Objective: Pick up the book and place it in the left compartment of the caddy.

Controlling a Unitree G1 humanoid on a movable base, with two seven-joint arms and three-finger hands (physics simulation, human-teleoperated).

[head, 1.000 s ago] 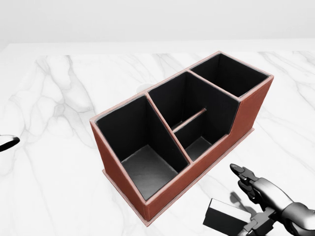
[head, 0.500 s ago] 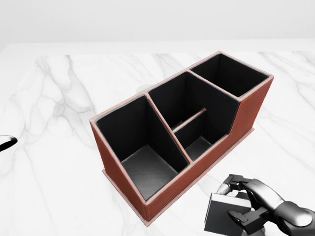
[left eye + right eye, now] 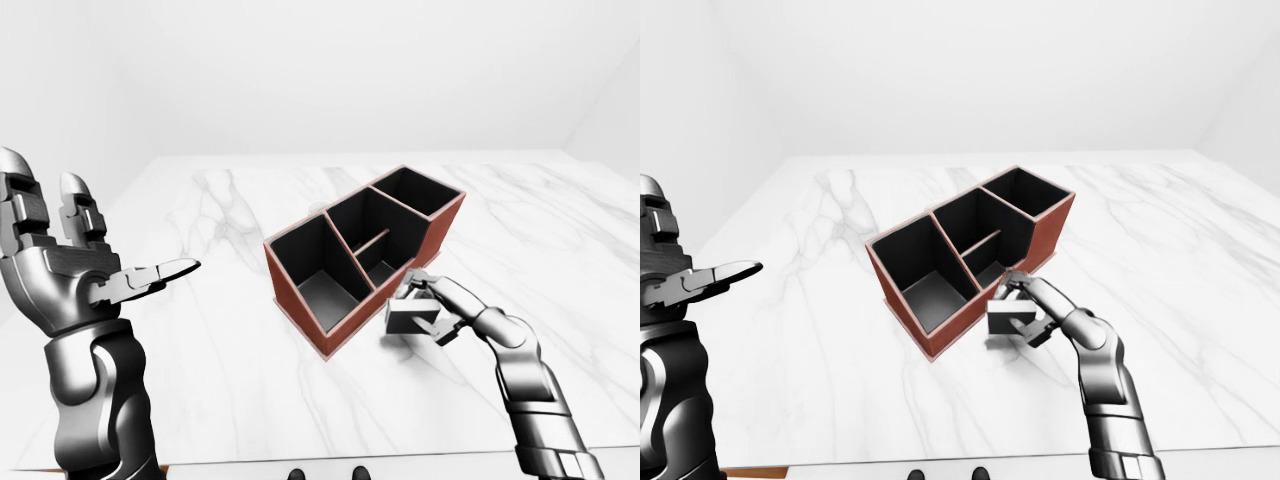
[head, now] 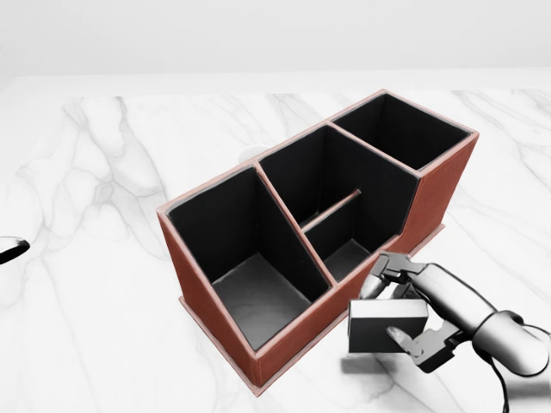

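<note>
right fingers (image 4: 389, 334) clenched on the book (image 4: 385, 324), beside the caddy (image 4: 284, 340), compartments empty, left fingers (image 3: 165, 272) spread

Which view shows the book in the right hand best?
The head view: the book is large and near, held off the table beside the caddy, with the right hand fingers round it. Both eye views show it small and partly covered by the fingers.
</note>
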